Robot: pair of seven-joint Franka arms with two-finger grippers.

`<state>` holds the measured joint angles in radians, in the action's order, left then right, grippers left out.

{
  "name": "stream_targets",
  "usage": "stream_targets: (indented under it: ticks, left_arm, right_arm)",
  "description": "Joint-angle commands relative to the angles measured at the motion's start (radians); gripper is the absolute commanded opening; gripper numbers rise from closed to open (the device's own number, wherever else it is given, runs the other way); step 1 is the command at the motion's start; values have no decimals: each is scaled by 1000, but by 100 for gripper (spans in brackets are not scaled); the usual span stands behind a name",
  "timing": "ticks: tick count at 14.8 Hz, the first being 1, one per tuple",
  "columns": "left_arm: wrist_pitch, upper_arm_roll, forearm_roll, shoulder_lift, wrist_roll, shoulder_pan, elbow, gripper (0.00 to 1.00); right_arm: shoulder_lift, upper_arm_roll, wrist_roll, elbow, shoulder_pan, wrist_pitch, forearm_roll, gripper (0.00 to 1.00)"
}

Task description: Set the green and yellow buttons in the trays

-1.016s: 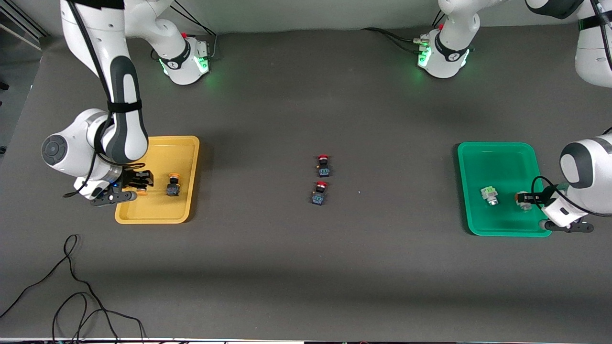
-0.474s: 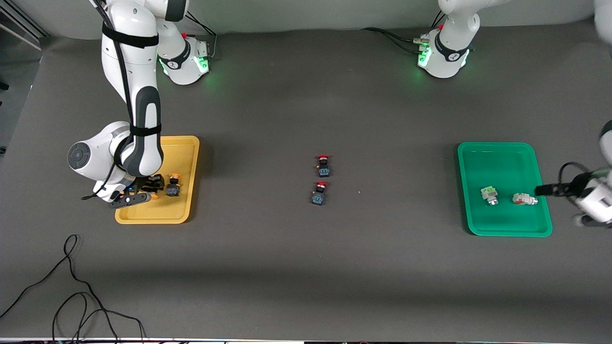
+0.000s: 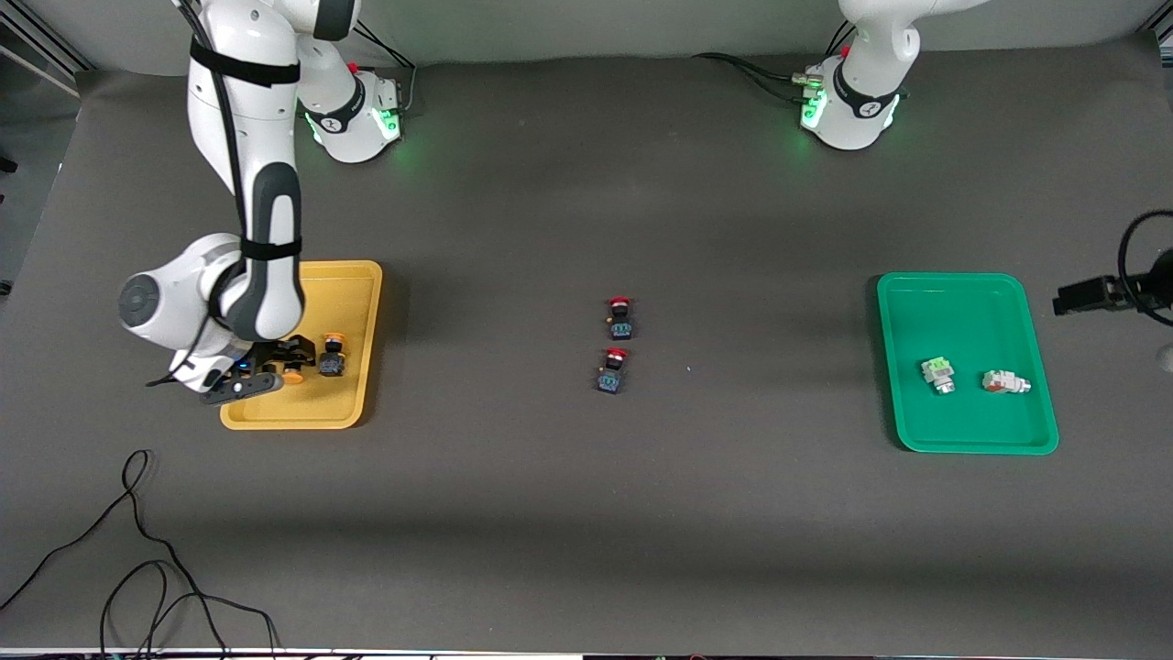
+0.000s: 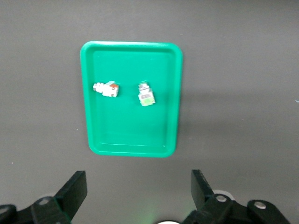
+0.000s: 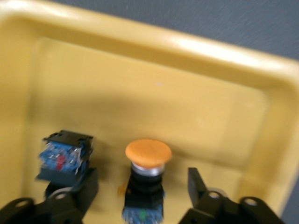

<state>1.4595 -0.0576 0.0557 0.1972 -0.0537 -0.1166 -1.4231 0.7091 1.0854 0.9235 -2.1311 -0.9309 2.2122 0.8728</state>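
Note:
The yellow tray holds two yellow buttons: one lies free, the other lies between the fingers of my right gripper. In the right wrist view the right gripper is open, with gaps on both sides of the orange-capped button; the free button lies beside it. The green tray holds two green buttons. My left gripper is over the bare table beside the green tray. In the left wrist view it is open and empty, with the tray and both buttons in sight.
Two dark switches with red caps lie mid-table, between the trays. A loose black cable lies on the table near the front camera, at the right arm's end.
My left gripper has let go of the second green button in the green tray and drawn up and away from it. My right gripper has opened, its own button now lying between open fingers.

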Motion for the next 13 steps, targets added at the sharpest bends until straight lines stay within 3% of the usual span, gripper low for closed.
stream_targets:
  ticks: [1,3,7,11,13]
  left_arm:
    - [-37,10,-5,-34,29,61,32,99]
    - [-48,10,-8,-62,35,113,32,99]
    - [-68,9,-16,-91,117,178,3,99]
    - [56,9,-43,-176,115,178,-158,99]
    - [65,12,-80,-174,112,170,-161,99]
  right_arm:
    - [-36,160,-12,146,-23,-257,-87,100]
    - [-37,230,-112,282,-25,-447,-142,100]
    - [-37,326,-279,506,-26,-705,-153,100]
    - [-37,460,-356,713,-26,-940,-184,100]
    - [-40,552,-354,792,-25,-1018,-182,100]
